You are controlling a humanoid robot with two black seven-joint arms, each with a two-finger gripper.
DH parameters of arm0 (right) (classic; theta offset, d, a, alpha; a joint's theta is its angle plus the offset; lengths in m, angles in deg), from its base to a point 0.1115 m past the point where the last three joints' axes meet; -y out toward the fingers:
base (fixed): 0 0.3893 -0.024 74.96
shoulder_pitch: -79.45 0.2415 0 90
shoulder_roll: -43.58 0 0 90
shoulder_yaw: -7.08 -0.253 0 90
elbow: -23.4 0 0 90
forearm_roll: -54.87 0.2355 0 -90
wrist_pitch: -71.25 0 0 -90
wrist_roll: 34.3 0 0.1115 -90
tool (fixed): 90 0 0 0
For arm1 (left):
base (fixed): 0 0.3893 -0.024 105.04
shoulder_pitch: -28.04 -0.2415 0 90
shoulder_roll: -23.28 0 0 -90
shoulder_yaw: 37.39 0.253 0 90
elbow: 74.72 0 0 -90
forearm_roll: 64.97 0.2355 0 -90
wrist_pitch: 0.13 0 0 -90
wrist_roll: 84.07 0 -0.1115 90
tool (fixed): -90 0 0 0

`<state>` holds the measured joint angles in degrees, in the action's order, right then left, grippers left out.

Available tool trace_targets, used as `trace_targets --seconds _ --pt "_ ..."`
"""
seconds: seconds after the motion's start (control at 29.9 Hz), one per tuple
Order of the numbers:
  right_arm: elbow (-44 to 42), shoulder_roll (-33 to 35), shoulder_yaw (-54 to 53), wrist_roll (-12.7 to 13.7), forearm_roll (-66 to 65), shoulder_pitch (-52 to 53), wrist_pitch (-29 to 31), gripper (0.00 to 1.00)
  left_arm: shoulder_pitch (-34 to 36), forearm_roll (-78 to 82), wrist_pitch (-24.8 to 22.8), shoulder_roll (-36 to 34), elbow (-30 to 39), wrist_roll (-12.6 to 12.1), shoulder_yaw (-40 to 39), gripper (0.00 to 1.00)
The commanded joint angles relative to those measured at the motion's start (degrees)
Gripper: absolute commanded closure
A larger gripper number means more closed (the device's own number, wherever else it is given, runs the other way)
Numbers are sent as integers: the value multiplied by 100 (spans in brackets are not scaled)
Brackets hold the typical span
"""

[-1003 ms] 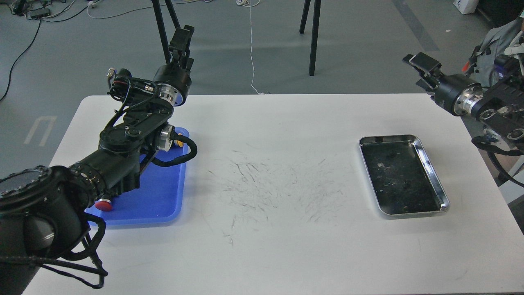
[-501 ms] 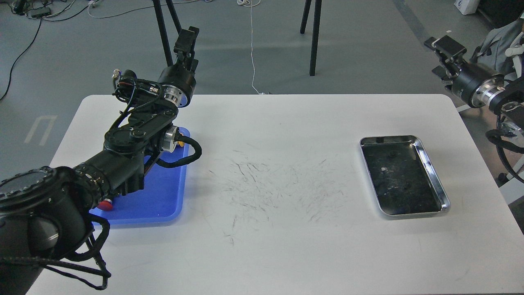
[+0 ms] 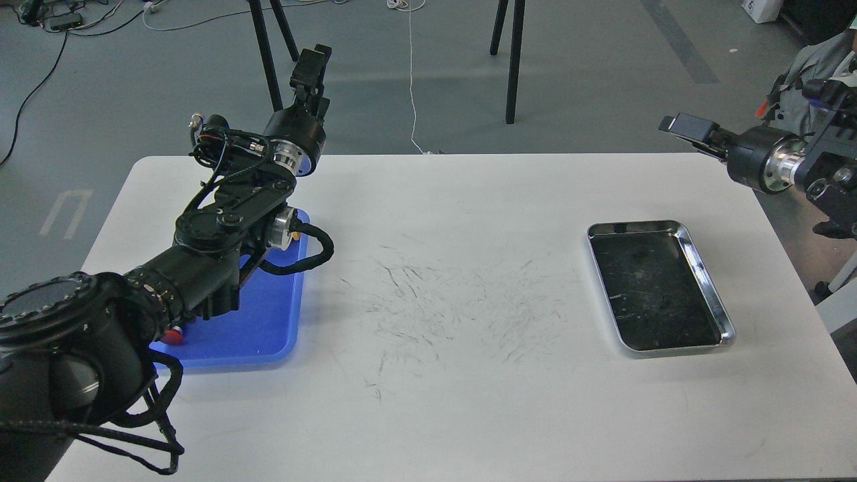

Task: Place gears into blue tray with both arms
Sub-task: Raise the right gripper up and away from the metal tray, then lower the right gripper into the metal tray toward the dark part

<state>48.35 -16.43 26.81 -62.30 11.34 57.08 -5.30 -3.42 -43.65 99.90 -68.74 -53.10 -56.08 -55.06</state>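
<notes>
a: surface?
b: white table (image 3: 469, 415), grey scuffs mid-top. blue tray (image 3: 268, 328) at left, part under left arm (image 3: 221, 234); silver tray (image 3: 706, 284) at right, nothing on its dark floor.
a: room?
b: grey floor (image 3: 602, 80), black stand legs (image 3: 512, 60), cables.
a: jaws?
b: left gripper (image 3: 311, 67), right gripper (image 3: 689, 127): raised, both seen edge-on, gap cannot be told.

A: Where's the tray (image 3: 268, 328) with the low rim?
B: On the table (image 3: 469, 415), below and nearer than the left gripper (image 3: 311, 67), under that arm.
A: Metal tray (image 3: 710, 288)?
B: Below the right gripper (image 3: 689, 127), nearer, slightly left of it. Nothing lies in it.
A: Trays touching?
B: No, well apart.
</notes>
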Motion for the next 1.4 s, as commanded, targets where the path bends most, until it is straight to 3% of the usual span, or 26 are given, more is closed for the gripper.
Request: trace_targets --seconds 0.0,0.47,1.0,1.37 --pt "159 7 13 0 -628 -4 0 2 0 12 -1 0 0 0 1 0" --pt "317 -37 699 0 -1122 -127 -9 2 0 12 -1 0 0 0 10 0" --pt "265 -327 708 0 -1113 -628 -79 2 -9 12 -1 9 0 0 10 0" --pt "203 -415 638 0 -1087 -777 -114 10 -9 12 -1 9 0 0 10 0"
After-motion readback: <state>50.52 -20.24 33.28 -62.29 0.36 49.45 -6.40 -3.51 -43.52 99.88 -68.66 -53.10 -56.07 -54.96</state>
